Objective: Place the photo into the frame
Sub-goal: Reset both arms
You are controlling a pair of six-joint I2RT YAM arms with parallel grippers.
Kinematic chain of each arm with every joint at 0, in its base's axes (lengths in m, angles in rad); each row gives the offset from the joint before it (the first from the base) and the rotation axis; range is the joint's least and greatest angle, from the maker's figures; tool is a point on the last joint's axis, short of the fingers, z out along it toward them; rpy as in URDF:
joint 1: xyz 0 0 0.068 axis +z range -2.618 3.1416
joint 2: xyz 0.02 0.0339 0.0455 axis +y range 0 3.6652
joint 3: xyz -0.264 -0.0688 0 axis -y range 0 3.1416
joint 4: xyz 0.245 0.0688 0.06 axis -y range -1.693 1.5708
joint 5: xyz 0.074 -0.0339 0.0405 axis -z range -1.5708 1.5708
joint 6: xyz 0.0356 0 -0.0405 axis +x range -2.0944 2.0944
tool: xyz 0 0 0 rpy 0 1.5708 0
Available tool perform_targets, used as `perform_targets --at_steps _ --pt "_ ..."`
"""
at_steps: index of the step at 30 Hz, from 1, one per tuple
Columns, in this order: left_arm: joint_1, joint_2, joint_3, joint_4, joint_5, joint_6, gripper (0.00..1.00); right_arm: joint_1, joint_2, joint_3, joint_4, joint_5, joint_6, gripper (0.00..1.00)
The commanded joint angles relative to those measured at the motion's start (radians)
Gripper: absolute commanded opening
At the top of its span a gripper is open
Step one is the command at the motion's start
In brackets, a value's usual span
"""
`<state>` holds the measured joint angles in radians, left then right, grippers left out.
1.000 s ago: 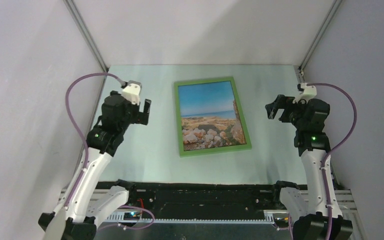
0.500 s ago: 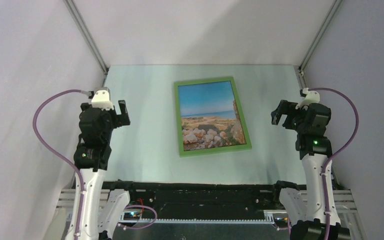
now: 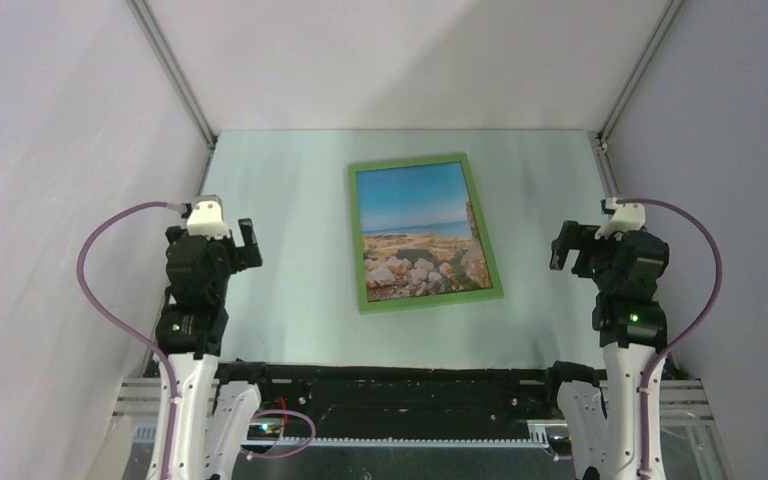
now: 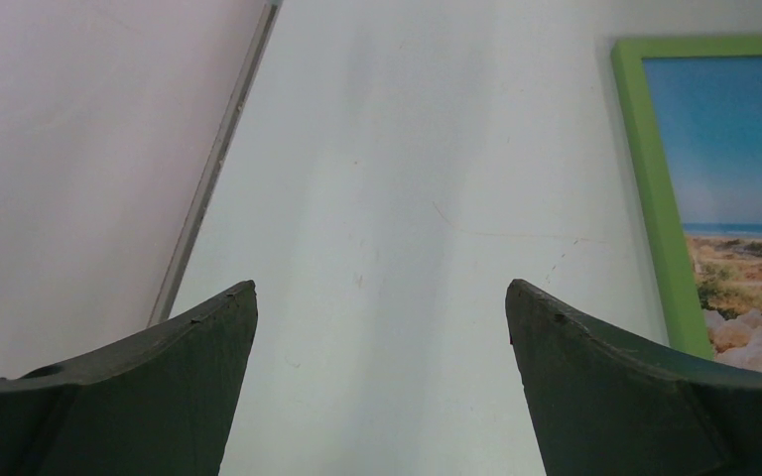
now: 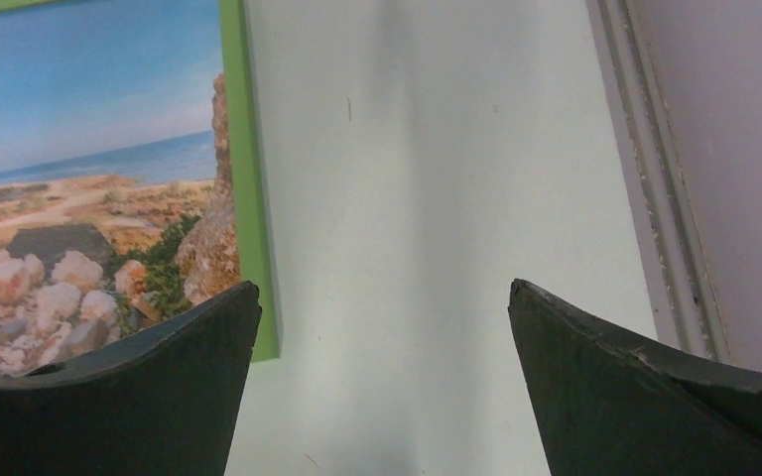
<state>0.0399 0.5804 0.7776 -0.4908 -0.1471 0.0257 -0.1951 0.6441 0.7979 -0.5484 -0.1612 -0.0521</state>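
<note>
Your photo (image 3: 420, 230) lies picture side up inside the frame (image 3: 430, 298), which rests flat on the table (image 3: 280, 200) between the arms. Green border shows on all four sides, so the photo looks seated. The left gripper (image 3: 245, 243) and right gripper (image 3: 563, 245) hang well apart from it, jaws wide and empty, likely because nothing remains to grasp.

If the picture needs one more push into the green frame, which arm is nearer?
Probably the right. The right end effector, open, hangs closer to the frame than the left end effector does. Both are empty, and the photo already lies inside.
</note>
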Motion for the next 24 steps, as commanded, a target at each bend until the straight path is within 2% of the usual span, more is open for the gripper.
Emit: perform_targets --at_steps 1,9,13,24 --pt "0.008 0.016 -0.038 0.065 0.016 0.006 1.0 -0.008 -0.071 -0.067 0.005 0.037 -0.063 0.99" --pt "0.007 -0.035 -0.127 0.161 0.048 0.027 1.0 -0.016 -0.183 -0.077 -0.001 0.065 -0.03 0.99" --pt "0.007 -0.076 -0.16 0.206 0.052 0.027 1.0 -0.016 -0.2 -0.077 -0.02 0.012 -0.046 0.99" --pt "0.007 -0.103 -0.178 0.214 0.071 0.031 1.0 0.006 -0.234 -0.078 -0.007 0.031 -0.024 0.99"
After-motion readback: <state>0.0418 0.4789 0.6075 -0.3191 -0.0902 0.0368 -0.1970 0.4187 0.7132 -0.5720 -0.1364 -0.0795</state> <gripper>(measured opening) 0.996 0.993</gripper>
